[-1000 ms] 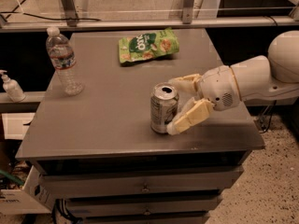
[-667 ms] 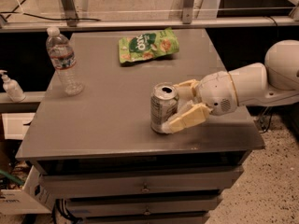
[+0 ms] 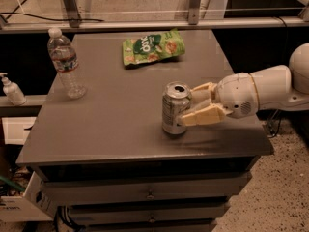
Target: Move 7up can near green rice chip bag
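The 7up can (image 3: 174, 108), silver with a pull-tab top, stands upright on the grey table (image 3: 111, 115), right of centre near the front. My gripper (image 3: 189, 105) reaches in from the right, one cream finger on the can's near side (image 3: 205, 116) and one behind it (image 3: 203, 87). The fingers are closed against the can, which rests on the table. The green rice chip bag (image 3: 153, 46) lies flat at the back of the table, well beyond the can.
A clear plastic water bottle (image 3: 65, 64) stands at the table's left side. A small pump bottle (image 3: 10, 88) sits on a lower ledge to the left. A metal rail runs behind the table; drawers (image 3: 149, 195) are below its front edge.
The fingers have drawn in from a wide spread to press on the can's sides. The can has shifted slightly to the right; the bag has not moved.
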